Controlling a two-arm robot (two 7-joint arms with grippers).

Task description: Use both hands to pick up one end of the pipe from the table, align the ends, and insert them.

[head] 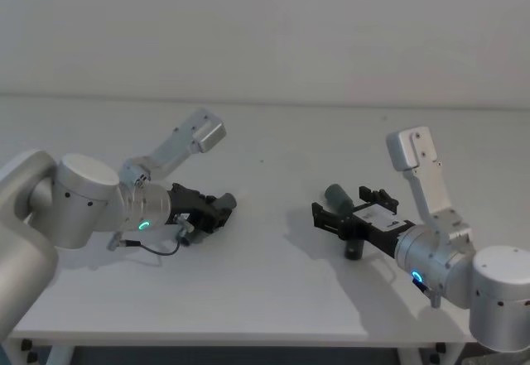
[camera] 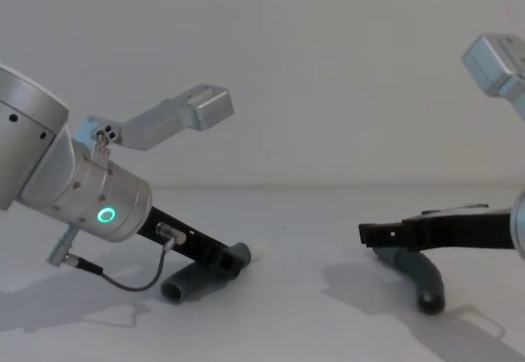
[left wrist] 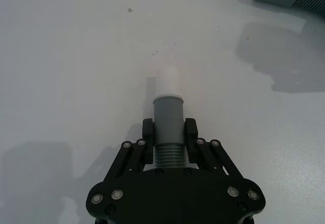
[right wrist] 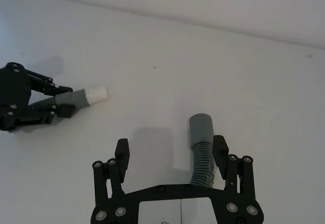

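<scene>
Left gripper [left wrist: 169,132] clamped on white-tipped pipe piece [left wrist: 168,113], low by table [left wrist: 76,56]. Right gripper [right wrist: 170,152] open, astride plain pipe piece [right wrist: 201,132], not gripping. Plain pipe piece well apart from white-tipped pipe piece, off its long axis; cuffs unaligned.

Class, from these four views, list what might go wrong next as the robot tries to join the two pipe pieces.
1. The right gripper is open, with the plain grey piece beside one of its fingers rather than centred; closing may shove or twist it.
2. The left gripper is shut on the white-tipped piece where cuff meets ribs; pushing the white tip in could pivot it off line.
</scene>
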